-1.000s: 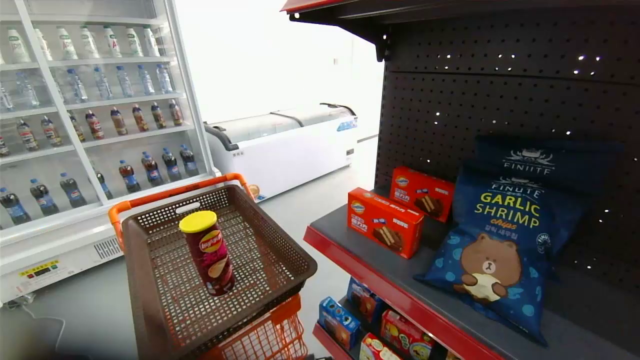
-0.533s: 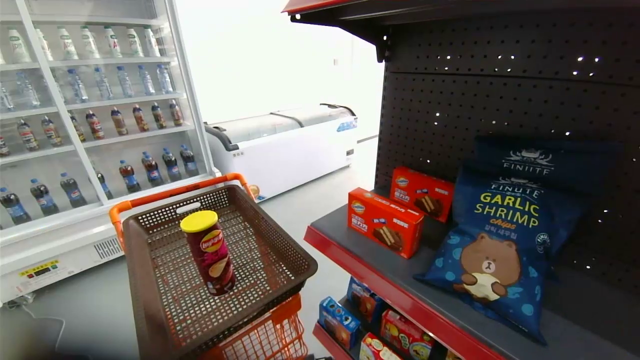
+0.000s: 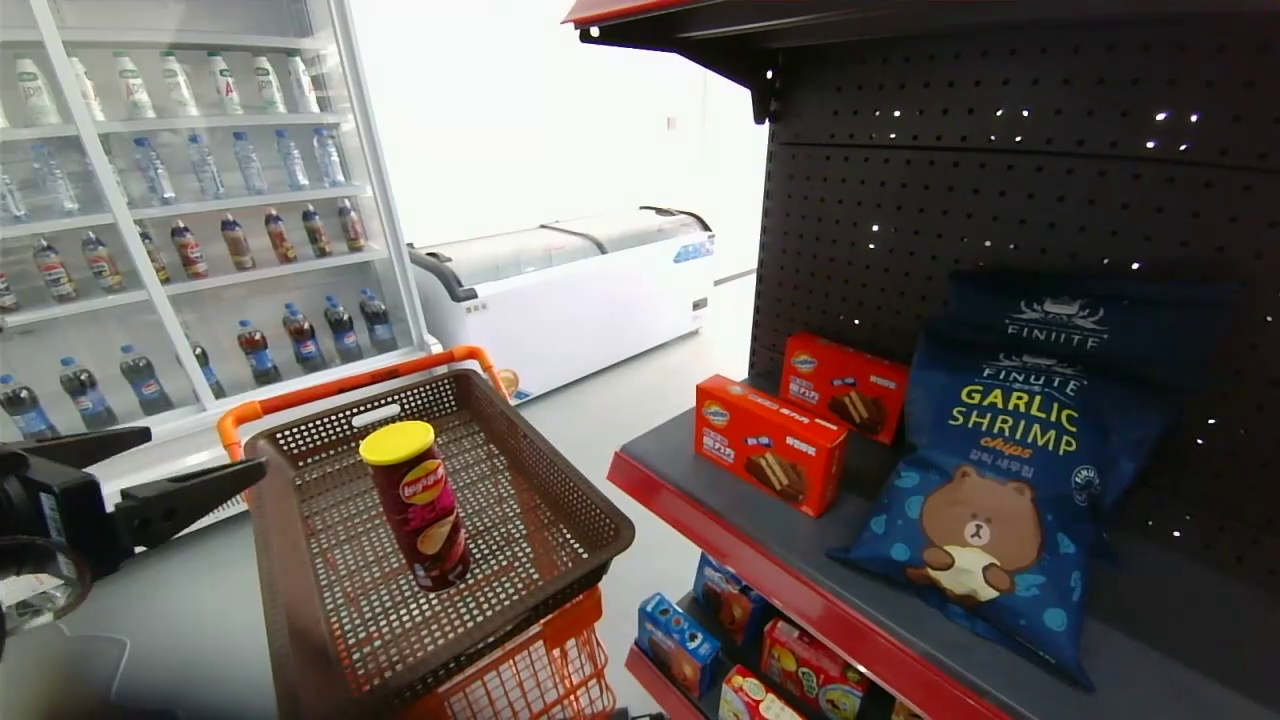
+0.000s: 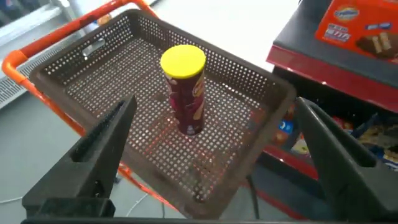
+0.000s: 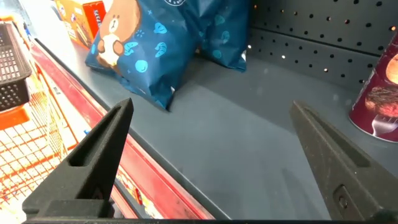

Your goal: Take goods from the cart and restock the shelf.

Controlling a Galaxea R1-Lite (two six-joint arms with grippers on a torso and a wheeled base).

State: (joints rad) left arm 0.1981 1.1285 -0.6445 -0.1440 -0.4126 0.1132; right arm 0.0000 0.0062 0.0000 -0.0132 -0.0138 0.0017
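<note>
The chips can stands upright in the brown basket on top of the orange cart. It has a yellow lid and a dark red body. The left gripper is near the basket's left side, open wide with nothing in it. The shelf is to the right of the cart. On it stand two red boxes and big blue chip bags with a bear on the front. The right gripper hangs over a bare part of the shelf, open wide and holding nothing. Another dark red can stands on the shelf near it. A drinks cooler full of bottles is behind the cart.
</note>
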